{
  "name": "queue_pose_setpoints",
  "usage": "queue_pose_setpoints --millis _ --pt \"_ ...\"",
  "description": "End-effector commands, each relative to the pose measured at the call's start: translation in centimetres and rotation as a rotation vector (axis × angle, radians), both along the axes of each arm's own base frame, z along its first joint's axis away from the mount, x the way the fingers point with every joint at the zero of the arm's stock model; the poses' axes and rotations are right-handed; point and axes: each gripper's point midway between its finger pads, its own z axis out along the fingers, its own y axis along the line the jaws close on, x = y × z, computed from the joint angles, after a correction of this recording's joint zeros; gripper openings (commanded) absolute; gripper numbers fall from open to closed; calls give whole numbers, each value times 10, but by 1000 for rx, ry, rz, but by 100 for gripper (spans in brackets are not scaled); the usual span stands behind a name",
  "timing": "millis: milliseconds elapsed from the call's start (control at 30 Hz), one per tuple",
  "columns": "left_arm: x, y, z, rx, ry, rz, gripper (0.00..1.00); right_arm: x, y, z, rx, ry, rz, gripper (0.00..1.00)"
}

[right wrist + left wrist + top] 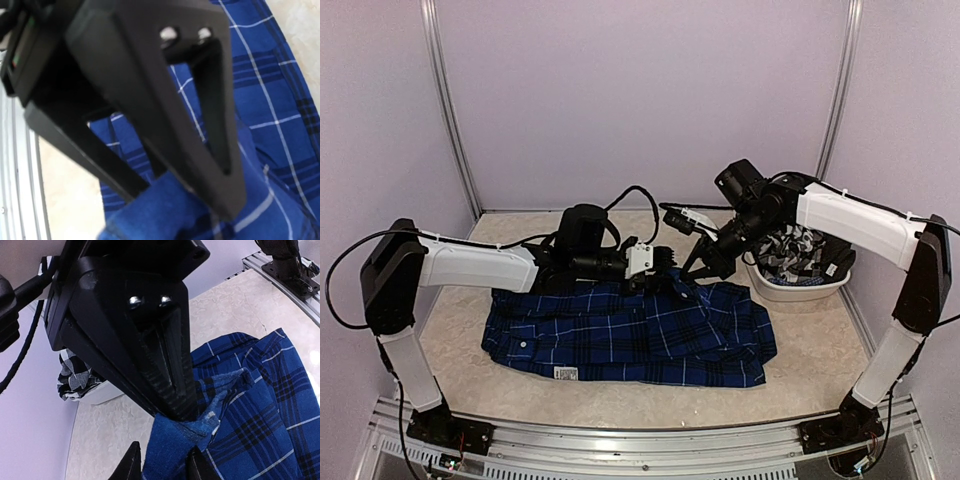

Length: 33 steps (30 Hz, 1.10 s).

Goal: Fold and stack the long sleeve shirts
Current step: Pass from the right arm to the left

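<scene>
Grip check: left gripper (pixel 170 440) is narrow, pinching a raised fold of the blue shirt (pixel 650 335); right gripper (pixel 185 200) is shut on the same far edge close by. Blue shirt lies part-folded mid-table (pixel 450 345). Looks like mid-fold: next move needs the right gripper letting go and the left carrying that edge alone. Checked shirt (pixel 795 250) sits in the white basin (pixel 790 292) just beside the right arm, a likely snag.

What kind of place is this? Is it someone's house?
Probably a robot test booth, not a house. The left arm and right arm are bolted to a metal rail at the edge of the table, plain walls on metal posts close it in, and a blue shirt lies on it.
</scene>
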Motion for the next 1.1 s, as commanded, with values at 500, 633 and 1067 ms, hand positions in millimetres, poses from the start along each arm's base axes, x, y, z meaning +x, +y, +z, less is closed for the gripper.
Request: queue_pose_setpoints --millis 500,633,1067 --pt "20 23 52 -210 233 112 0 46 -48 55 16 -172 -355 51" --pt "35 41 69 -325 412 210 0 56 -72 72 30 -213 -482 61" --pt "76 148 65 -635 712 740 0 66 -97 34 -44 -172 -608 65"
